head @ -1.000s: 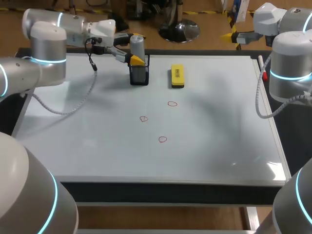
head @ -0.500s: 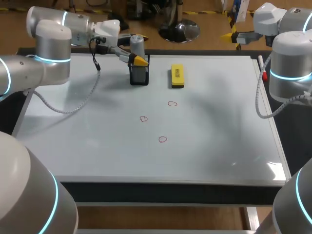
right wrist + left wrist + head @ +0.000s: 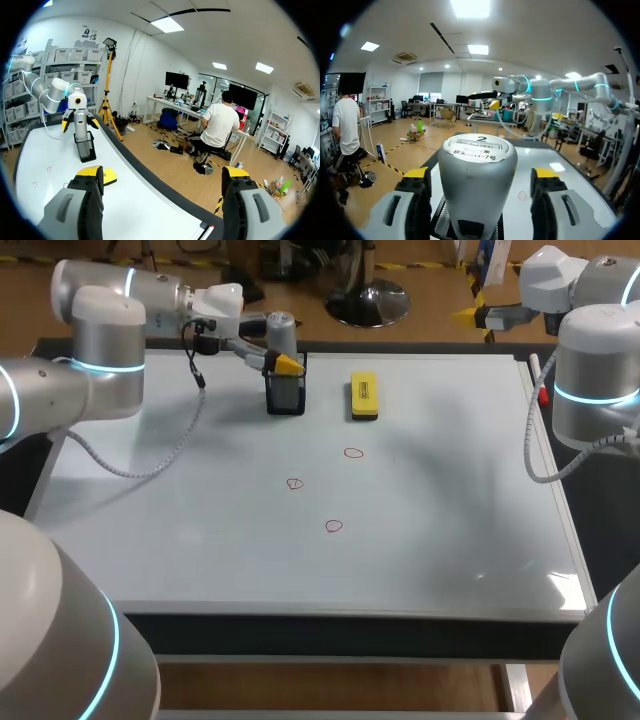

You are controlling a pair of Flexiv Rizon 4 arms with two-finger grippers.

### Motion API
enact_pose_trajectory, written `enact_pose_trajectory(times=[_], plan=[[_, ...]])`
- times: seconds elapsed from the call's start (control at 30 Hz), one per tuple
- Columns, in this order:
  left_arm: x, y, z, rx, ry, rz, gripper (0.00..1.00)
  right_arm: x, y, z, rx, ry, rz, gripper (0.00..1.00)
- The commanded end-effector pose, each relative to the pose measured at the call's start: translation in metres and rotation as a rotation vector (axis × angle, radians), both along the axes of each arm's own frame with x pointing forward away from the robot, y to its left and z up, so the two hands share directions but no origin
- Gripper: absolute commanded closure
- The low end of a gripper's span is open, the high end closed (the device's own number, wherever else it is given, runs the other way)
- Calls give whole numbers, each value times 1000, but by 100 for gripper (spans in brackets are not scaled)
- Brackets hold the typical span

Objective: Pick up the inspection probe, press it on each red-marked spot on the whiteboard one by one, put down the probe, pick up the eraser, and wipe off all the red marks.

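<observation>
The grey cylindrical probe stands upright in a black holder at the back of the whiteboard. My left gripper straddles the probe's top. In the left wrist view the probe fills the space between the fingers, with a thin gap on each side, so the gripper is open. The yellow eraser lies to the right of the holder. Three small red marks sit mid-board. My right gripper hangs open and empty beyond the board's back right corner.
A marker pen with a red cap lies along the whiteboard's right edge. The right wrist view shows the holder, the eraser and the left gripper at the probe from afar.
My left arm shifted slightly to the right and its gripper slid a little further around the probe. The right arm stayed still.
</observation>
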State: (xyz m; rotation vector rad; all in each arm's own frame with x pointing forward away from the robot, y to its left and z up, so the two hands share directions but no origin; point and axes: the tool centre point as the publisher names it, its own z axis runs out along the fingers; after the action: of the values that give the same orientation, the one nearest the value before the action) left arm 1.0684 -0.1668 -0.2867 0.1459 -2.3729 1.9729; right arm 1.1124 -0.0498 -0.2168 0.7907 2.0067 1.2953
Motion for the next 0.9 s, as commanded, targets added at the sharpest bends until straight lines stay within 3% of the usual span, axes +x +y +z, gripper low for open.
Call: enact_pose_trajectory(times=[0.03,0.07,0.1,0.33,0.67,0.9], plan=[[-3,1,0,1,-4,3,60,0,0,0,0,0,1,0],[-3,2,0,1,-4,3,76,0,0,0,0,0,1,0],[-3,2,0,1,-5,3,100,0,0,0,0,0,1,0],[-6,5,10,-9,-41,-7,100,0,0,0,0,0,1,0],[-7,7,39,-32,-91,-17,100,0,0,0,0,0,1,0],[-6,8,57,-34,-88,-24,100,0,0,0,0,0,1,0]])
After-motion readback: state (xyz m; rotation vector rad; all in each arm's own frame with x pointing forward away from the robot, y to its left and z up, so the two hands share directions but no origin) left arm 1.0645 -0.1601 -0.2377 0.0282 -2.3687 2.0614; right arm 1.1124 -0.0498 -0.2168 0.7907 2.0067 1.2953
